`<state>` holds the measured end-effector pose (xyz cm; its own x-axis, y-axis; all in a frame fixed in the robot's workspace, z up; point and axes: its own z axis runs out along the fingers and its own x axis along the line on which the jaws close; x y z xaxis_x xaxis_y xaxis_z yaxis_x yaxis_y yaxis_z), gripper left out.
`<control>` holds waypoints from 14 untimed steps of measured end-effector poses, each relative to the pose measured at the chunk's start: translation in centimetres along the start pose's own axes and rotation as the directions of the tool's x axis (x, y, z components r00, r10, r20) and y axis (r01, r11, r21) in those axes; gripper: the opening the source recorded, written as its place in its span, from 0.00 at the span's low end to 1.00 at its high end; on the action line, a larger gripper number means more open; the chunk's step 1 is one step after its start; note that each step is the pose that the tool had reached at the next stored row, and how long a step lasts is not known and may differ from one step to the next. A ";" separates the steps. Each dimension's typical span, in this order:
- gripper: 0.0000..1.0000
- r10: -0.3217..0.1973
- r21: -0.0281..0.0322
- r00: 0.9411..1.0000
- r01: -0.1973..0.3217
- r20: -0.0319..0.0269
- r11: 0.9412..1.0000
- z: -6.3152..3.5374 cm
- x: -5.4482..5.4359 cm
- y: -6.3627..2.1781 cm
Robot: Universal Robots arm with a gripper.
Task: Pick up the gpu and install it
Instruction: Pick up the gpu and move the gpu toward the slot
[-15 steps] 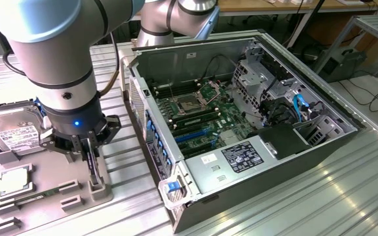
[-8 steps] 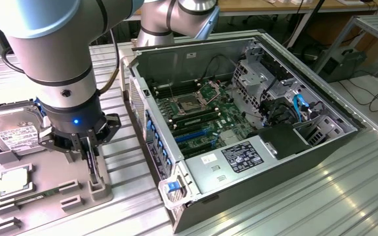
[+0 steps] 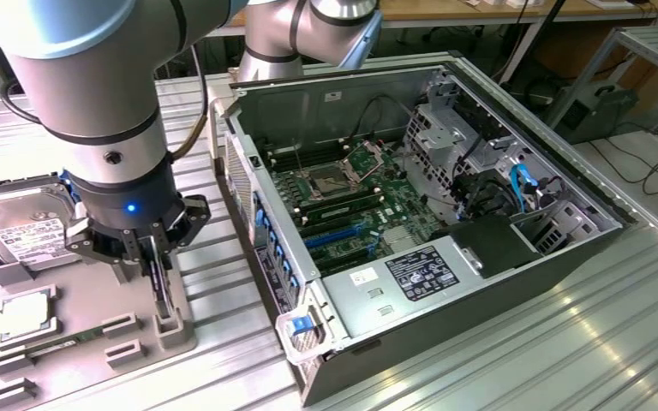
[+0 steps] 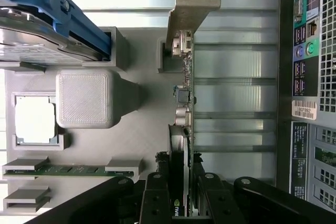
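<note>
The gpu (image 4: 185, 103) stands on its edge in a slot of the grey fixture tray (image 4: 142, 135), a thin dark card with its pale metal bracket (image 4: 189, 3) at the far end. My gripper (image 4: 181, 203) straddles the card's near end, one black finger pressed against each face and the round cooler between them. In the exterior view the gripper (image 3: 152, 257) hangs straight down over the tray (image 3: 89, 300) at the exterior view's left, with the gpu (image 3: 164, 295) below it still seated in its holder.
The open computer case (image 3: 558, 257) lies to the exterior view's right of the tray, its motherboard (image 3: 352, 201) and blue slots (image 3: 335, 235) exposed. On the tray sit a silver hard drive (image 3: 20, 227), a square chip (image 3: 26, 312) and a memory stick (image 4: 68, 170).
</note>
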<state>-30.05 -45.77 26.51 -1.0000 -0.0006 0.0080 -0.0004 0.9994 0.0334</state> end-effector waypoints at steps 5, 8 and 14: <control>0.27 0.000 0.000 1.000 0.000 0.000 1.000 -0.33 0.0 0.01; 0.27 0.000 0.000 1.000 0.000 0.000 1.000 -0.53 0.0 0.02; 0.27 0.000 0.000 1.000 0.000 0.000 1.000 -0.93 0.0 0.03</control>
<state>-30.05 -45.77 27.44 -1.0000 -0.0006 0.0081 -0.0003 0.9994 0.0334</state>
